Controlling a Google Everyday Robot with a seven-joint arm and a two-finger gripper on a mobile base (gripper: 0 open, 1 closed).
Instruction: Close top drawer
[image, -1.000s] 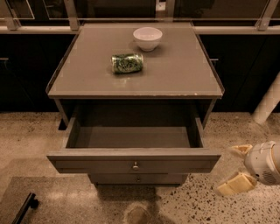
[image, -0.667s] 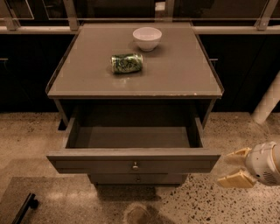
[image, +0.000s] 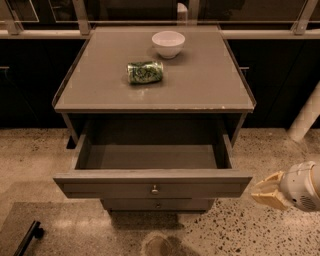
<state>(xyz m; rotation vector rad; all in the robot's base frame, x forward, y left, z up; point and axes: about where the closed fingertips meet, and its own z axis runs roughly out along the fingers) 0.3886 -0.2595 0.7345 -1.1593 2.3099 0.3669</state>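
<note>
- Gripper (image: 267, 192) sits low at the right, just beside the right end of the top drawer (image: 110, 184) front and not touching it; it is nearly closed.
- The top drawer is pulled well out from under the counter (image: 200, 85), its inside bare, with a small round knob (image: 154, 189) at the centre of its front.
- A narrower drawer front (image: 135, 204) shows just below it.
- On the counter a white bowl (image: 168, 43) stands upright near the back.
- A green can (image: 145, 72) lies on its side just in front of the bowl, apart from it.
</note>
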